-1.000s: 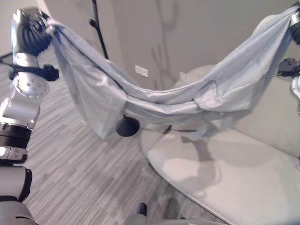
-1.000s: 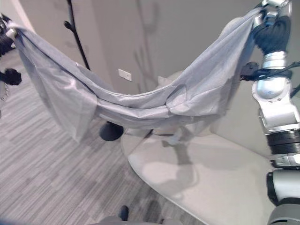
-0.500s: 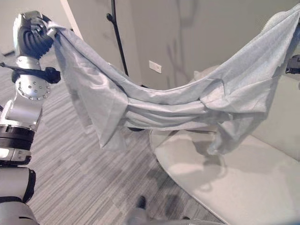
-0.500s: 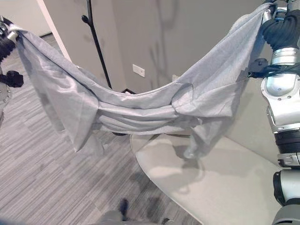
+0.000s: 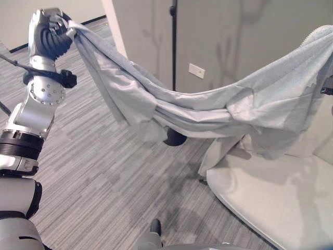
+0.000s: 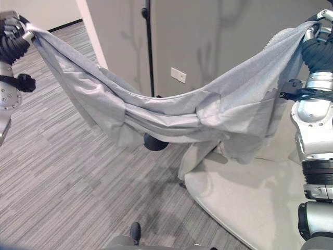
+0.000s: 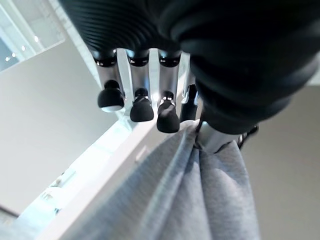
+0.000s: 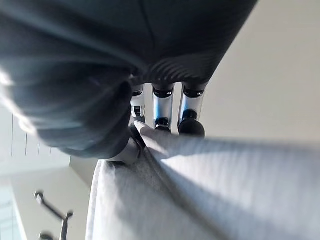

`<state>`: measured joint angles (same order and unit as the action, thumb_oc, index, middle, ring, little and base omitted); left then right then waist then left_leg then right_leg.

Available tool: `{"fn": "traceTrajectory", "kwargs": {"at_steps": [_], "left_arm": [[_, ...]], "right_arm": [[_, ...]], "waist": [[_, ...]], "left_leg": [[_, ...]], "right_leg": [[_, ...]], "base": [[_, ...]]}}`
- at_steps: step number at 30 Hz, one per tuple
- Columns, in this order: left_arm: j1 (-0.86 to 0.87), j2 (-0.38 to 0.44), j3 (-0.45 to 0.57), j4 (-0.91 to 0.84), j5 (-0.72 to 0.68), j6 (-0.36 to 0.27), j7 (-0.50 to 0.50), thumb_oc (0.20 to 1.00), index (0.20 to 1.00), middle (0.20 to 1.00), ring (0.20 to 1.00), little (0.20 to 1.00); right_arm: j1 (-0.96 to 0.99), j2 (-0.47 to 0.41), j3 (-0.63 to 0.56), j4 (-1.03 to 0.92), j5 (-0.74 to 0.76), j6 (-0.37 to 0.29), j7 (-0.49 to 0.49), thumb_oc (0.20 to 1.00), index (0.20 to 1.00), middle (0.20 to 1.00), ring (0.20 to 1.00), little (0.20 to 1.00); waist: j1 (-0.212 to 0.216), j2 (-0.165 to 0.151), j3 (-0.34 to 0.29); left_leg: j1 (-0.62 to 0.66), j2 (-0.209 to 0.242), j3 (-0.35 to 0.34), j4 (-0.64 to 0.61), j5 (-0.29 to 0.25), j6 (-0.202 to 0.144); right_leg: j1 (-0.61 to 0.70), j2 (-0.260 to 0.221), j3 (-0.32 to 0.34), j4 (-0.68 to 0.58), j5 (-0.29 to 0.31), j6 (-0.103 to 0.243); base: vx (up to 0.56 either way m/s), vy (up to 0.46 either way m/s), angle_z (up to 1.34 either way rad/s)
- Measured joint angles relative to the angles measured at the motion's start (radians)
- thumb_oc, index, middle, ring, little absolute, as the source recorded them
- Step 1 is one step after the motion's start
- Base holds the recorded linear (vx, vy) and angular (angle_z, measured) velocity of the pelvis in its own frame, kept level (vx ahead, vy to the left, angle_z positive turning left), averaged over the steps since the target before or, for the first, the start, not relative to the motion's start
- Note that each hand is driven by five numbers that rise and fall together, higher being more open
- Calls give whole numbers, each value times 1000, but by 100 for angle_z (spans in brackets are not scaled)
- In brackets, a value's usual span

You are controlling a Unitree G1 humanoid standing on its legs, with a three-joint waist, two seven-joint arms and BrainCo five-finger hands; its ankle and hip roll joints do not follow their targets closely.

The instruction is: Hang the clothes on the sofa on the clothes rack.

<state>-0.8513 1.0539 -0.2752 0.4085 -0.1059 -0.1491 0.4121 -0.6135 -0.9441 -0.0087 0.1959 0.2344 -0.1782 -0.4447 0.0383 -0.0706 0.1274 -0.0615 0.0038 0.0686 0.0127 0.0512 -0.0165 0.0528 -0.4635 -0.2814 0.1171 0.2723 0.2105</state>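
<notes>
Both robot hands, left robot hand (image 5: 52,32) and right robot hand (image 6: 315,44), pinch the shirt (image 5: 208,109); the sagging middle between them could snag on the rack pole (image 5: 173,47).

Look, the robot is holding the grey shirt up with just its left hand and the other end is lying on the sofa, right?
Not quite. Both hands hold the grey shirt up: the left hand pinches one end and the right hand pinches the other, so the shirt hangs between them, above the floor and the sofa. The right eye view shows it.
</notes>
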Motion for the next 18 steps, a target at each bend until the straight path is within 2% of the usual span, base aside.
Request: {"fn": "traceTrajectory", "kwargs": {"at_steps": [1, 2, 3, 4, 5, 6, 7, 8, 11, 16, 17, 18], "left_arm": [[-4, -3, 0, -10, 0, 0, 0, 200, 200, 200, 200, 200], [-5, -9, 0, -19, 1, 0, -2, 200, 200, 200, 200, 200], [-11, -40, 1, -17, 0, 2, -2, 200, 200, 200, 200, 200], [-11, -41, 0, -16, 0, 3, -4, 200, 200, 200, 200, 200], [-11, -41, 1, -17, -1, 3, -5, 200, 200, 200, 200, 200], [-11, -41, 3, -17, -1, 3, -4, 200, 200, 200, 200, 200], [3, -50, 2, -17, 0, 3, -3, 200, 200, 200, 200, 200], [29, -52, 8, -21, -1, 5, -5, 200, 200, 200, 200, 200], [36, -55, 14, -20, -1, 10, -11, 200, 200, 200, 200, 200], [50, -60, 61, -24, -1, 16, -22, 200, 200, 200, 200, 200], [53, -84, 74, -28, -2, 16, -24, 200, 200, 200, 200, 200], [51, -95, 84, -39, -2, 16, -23, 200, 200, 200, 200, 200]], "right_arm": [[0, -3, 0, 0, 0, 0, 0, 200, 200, 200, 200, 200], [1, -6, 1, 2, 0, 0, -1, 200, 200, 200, 200, 200], [-13, -6, 18, 35, 0, 0, 4, 200, 200, 200, 200, 200], [-24, -11, 34, 41, 0, 0, 4, 200, 200, 200, 200, 200], [-27, -17, 39, 39, 1, -6, 4, 200, 200, 200, 200, 200], [-37, -23, 39, 39, 1, -7, 4, 200, 200, 200, 200, 200], [-46, -39, 39, 37, 2, -8, 2, 200, 200, 200, 200, 200], [-62, -57, 37, 38, 2, -8, 2, 200, 200, 200, 200, 200], [-65, -58, 42, 39, 2, -6, 7, 200, 200, 200, 200, 200], [-73, -57, 51, 61, 4, -5, 17, 200, 200, 200, 200, 200], [-73, -57, 52, 65, 4, -4, 22, 200, 200, 200, 200, 200], [-75, -60, 52, 66, 4, -4, 23, 200, 200, 200, 200, 200]], "waist": [[-5, 1, 1], [-12, 9, 4], [-6, 25, 6], [-7, 18, 2], [-12, 9, -2], [-18, -18, -16], [-28, -14, -17], [-15, -4, -17], [-6, -5, -17], [-9, -5, -14], [-9, -22, 1], [-12, -50, 35]], "left_leg": [[2, -8, -5, -4, 4, 7], [21, -2, -14, -31, 14, 23], [73, 36, -22, -79, 24, 32], [95, 43, -19, -94, 25, 31], [103, 39, -20, -99, 23, 30], [104, 29, -25, -99, 21, 27], [103, 24, -40, -100, 21, 19], [106, 23, -35, -99, 14, 9], [107, 29, -36, -99, 13, -4], [130, 28, -37, -78, 2, -20], [70, 13, -46, 49, -17, -54], [-14, -2, -49, 221, -16, -66]], "right_leg": [[-11, -8, 12, 28, 23, -9], [-43, -5, 58, 82, -8, 15], [-83, 132, 137, 121, -259, 53], [-99, 213, 135, 111, -304, 44], [-107, 289, 132, 77, -319, 18], [-117, 353, 125, 23, -323, -35], [-101, 380, 140, -19, -294, -140], [-52, 400, 142, -121, -241, -140], [-17, 408, 134, -190, -199, -147], [29, 407, 125, -208, -204, -141], [19, 389, 112, -178, -240, -151], [14, 366, 103, -148, -263, -180]], "base": [[59, 224, 18], [81, 231, 13], [74, 163, 1], [52, 117, -4], [22, 51, 9], [28, 33, 33], [64, 12, 18], [84, 7, 12], [89, -12, -2], [35, -34, 7], [-52, 2, 37], [12, 51, 34]]}}
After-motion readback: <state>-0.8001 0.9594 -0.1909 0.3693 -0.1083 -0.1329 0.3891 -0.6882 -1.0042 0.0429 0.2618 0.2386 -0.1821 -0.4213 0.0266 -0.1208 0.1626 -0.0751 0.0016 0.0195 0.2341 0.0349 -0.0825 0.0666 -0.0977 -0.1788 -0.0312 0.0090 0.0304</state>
